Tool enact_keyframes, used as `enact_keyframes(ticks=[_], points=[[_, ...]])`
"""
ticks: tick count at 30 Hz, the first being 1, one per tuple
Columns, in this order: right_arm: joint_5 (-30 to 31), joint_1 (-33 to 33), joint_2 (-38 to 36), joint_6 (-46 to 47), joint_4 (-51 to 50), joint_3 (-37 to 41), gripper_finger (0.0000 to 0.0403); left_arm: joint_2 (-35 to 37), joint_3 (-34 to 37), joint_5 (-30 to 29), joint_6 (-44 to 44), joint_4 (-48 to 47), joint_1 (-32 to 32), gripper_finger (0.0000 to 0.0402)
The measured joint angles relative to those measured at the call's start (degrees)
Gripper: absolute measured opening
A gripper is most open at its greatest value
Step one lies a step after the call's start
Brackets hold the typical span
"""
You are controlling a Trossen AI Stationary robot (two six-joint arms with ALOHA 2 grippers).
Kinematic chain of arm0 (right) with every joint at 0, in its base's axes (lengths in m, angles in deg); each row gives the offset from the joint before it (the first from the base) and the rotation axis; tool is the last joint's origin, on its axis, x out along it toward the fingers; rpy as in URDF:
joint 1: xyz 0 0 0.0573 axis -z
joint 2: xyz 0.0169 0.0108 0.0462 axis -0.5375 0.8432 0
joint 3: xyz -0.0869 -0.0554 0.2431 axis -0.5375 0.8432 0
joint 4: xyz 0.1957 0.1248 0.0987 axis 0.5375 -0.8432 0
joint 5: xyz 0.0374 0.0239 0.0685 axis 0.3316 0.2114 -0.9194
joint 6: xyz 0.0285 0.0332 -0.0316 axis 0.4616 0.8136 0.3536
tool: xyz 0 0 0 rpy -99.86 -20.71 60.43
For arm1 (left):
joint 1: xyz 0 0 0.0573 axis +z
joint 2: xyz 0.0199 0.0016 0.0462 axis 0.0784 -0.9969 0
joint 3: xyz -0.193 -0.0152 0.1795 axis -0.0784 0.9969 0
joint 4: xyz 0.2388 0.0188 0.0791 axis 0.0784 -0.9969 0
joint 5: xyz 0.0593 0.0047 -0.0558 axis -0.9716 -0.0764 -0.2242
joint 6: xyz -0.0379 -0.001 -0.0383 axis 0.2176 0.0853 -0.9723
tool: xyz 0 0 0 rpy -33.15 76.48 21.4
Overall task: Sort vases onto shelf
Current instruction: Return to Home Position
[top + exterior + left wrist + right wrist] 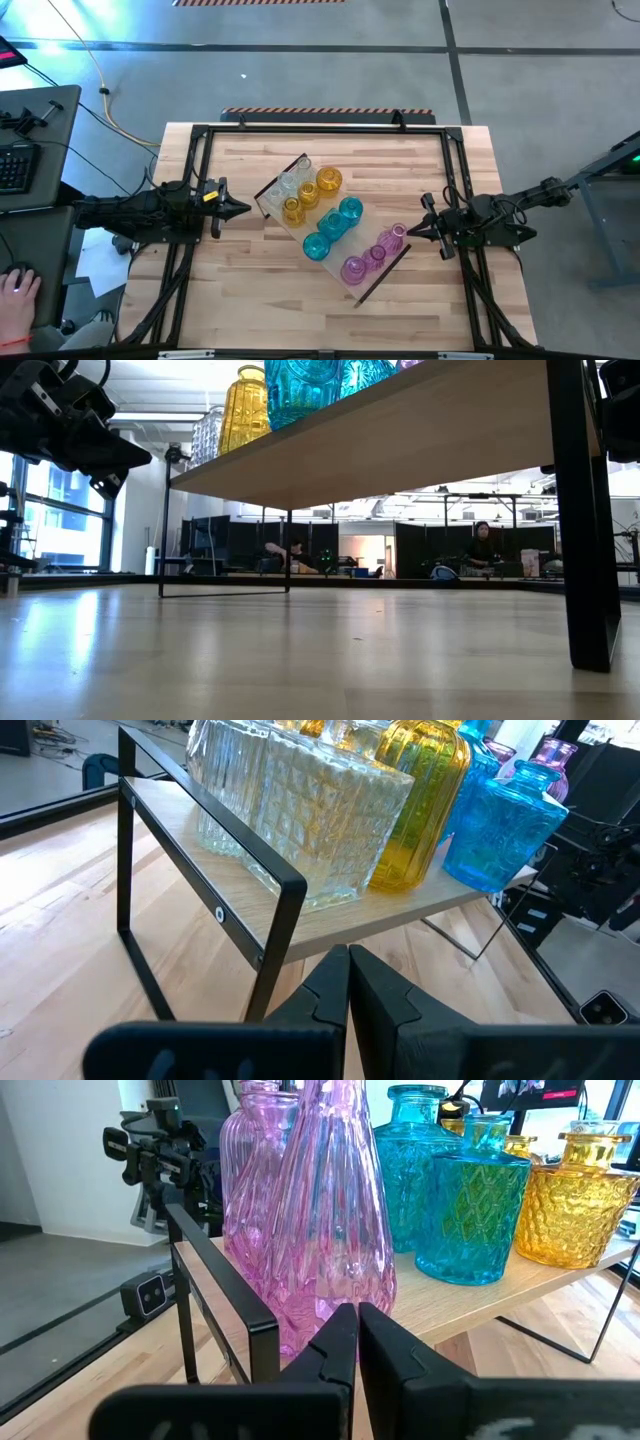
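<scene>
Shelf: the shelf (pixel 400 445) is lying slantwise across the middle of the surface (pixel 250 300), standing on thin dark end pieces.
Vases: all are standing upright on the shelf, grouped by colour along its length.
Order: clear vases (pixel 300 830) are sitting at the end facing the left arm (pixel 140 212), then yellow vases (pixel 308 195), then teal vases (pixel 333 226). Pink vases (pixel 320 1230) are sitting at the end facing the right arm (pixel 490 222).
Left jaws: they are pressing together on nothing, hovering low just beside the clear end and pointing at it, not touching the shelf.
Right jaws: they are likewise resting together and empty, pointing at the pink end from close by, apart from it.
</scene>
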Motion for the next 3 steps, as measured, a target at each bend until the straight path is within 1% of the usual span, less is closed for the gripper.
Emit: enact_keyframes(ticks=[3], points=[[0.0, 0.0, 0.0, 0.0, 0.0, 0.0, 0.0000, 0.0, 0.0, 0.0, 0.0, 0.0, 0.0, 0.0003]])
